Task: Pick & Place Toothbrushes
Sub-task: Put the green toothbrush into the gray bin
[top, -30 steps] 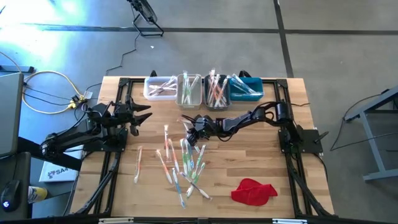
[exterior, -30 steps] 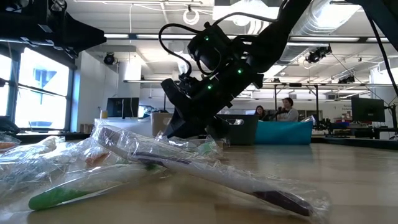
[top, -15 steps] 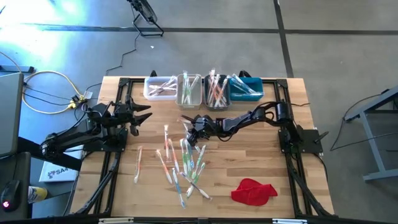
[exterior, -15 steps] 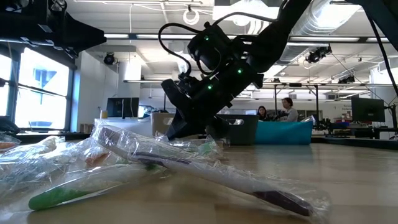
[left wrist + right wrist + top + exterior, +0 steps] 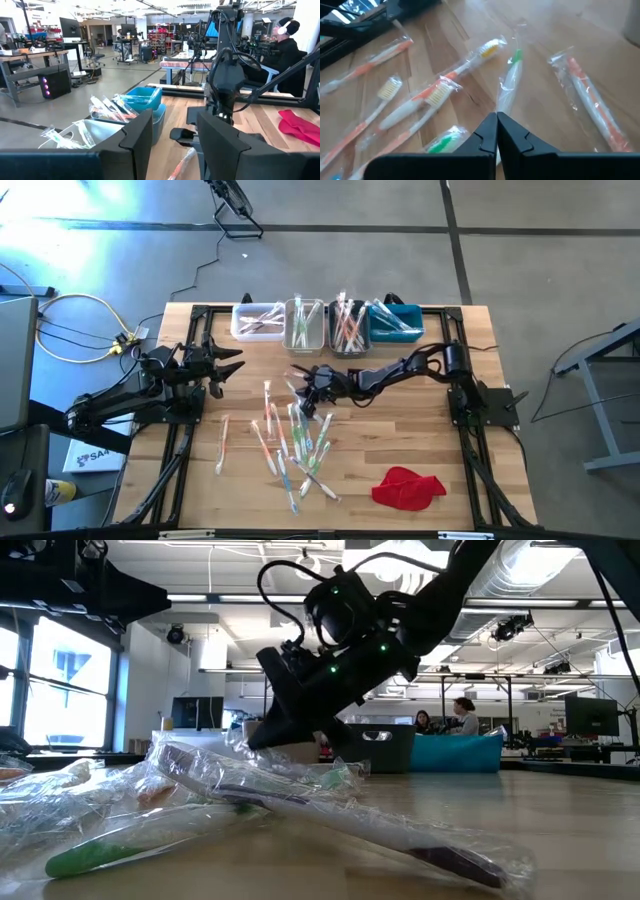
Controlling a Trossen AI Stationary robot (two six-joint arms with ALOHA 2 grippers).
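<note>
The right end effector (image 5: 496, 131) is pressed together on a green toothbrush (image 5: 509, 80) wrapper: the pick step. Next it likely needs lifting toward the bins (image 5: 305, 323) beyond it.

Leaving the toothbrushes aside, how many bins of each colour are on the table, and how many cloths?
White bin: 1
Beige bin: 1
Grey bin: 1
Blue bin: 1
Red cloth: 1
Total: 5

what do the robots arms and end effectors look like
Both arms are dark, nearly black, jointed links on black frames. The right arm carries small green indicator lights and a looping black cable. Each end effector, left end effector and right end effector, has two flat, matte black fingers with angular tips.
</note>
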